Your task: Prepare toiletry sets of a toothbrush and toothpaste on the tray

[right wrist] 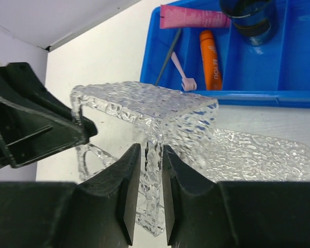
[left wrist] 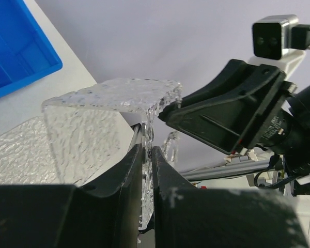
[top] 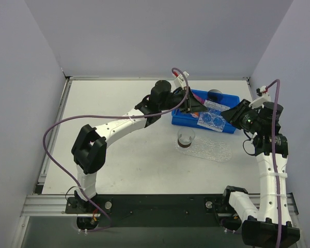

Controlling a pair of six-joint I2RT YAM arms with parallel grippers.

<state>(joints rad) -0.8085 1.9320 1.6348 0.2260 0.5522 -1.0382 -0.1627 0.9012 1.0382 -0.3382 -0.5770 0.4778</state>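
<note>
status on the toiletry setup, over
Left tool shut on clear stand; right tool straddles it, grip unclear. Toothbrush, pink tube, orange tube in blue bin. Cup at tray edge.

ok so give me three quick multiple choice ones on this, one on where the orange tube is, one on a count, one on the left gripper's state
1. Where is the orange tube?
A in the blue bin
B on a shelf
C in a drawer

2. How many tubes lie in the bin?
A one
B two
C four

3. What is the left gripper doing?
A wide open, holding nothing
B shut on a spoon
C shut on the clear bumpy piece

Answers:
1 A, the right wrist view shows it lying inside the bin.
2 B, the orange one and a pink tube are the only two there.
3 C, the left wrist view shows its fingers pinching the piece's wall.
</note>
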